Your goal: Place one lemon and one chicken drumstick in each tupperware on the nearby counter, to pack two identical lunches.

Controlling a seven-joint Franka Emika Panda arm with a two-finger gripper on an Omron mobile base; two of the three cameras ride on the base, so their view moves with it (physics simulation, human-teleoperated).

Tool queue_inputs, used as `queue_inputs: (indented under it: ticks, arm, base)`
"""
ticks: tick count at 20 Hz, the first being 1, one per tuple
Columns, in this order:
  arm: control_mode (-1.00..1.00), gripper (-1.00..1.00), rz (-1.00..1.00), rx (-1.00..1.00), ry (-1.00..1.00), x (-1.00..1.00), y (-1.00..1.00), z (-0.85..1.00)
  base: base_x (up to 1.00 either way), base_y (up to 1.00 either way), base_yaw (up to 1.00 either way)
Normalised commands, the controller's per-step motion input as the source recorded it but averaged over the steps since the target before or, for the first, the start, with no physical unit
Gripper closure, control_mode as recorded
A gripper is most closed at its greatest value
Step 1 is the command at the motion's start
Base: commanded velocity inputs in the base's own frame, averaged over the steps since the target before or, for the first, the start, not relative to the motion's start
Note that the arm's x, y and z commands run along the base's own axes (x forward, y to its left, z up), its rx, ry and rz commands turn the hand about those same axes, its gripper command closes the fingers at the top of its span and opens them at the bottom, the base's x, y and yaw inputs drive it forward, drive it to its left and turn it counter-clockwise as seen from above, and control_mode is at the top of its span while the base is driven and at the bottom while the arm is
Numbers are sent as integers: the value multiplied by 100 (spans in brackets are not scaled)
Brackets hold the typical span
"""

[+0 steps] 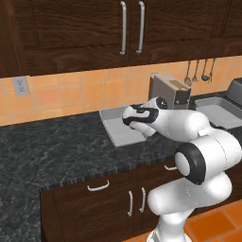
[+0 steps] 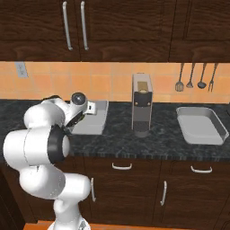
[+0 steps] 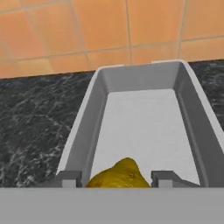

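A yellow lemon (image 3: 119, 175) sits between the two fingertips of my gripper (image 3: 116, 179), which is shut on it. The gripper hovers over the near end of the left tupperware (image 3: 92, 118), a light-grey tray whose floor is bare. That tray (image 1: 116, 130) lies on the dark speckled counter (image 1: 56, 151) under my hand, and it is the left tupperware (image 2: 98, 117) in the right base view too. The second tupperware (image 2: 200, 125) lies further right on the counter and also looks bare. The chicken drumstick is out of view.
A tall coffee machine (image 2: 142, 105) stands on the counter between the two trays. Orange wall tiles rise right behind the left tray. Utensils (image 2: 195, 76) hang on the wall at the right. Dark cupboards hang overhead, and a dark appliance (image 1: 235, 90) sits at the far right.
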Motion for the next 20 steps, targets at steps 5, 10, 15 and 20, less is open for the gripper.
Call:
queue_inputs:
  ticks: [5,10,15,20]
  arm:
    - [-100,100,-4,1,14,88,0,0]
    - [-100,100,-7,-5,-16,29,17,-33]
    - [-100,-100,-1,0,-7,36,16,-24]
    - [-100,-100,0,1,2,26,-3,-1]
  base:
    - [0,0,0]
    - [0,0,0]
    - [0,0,0]
    - [0,0,0]
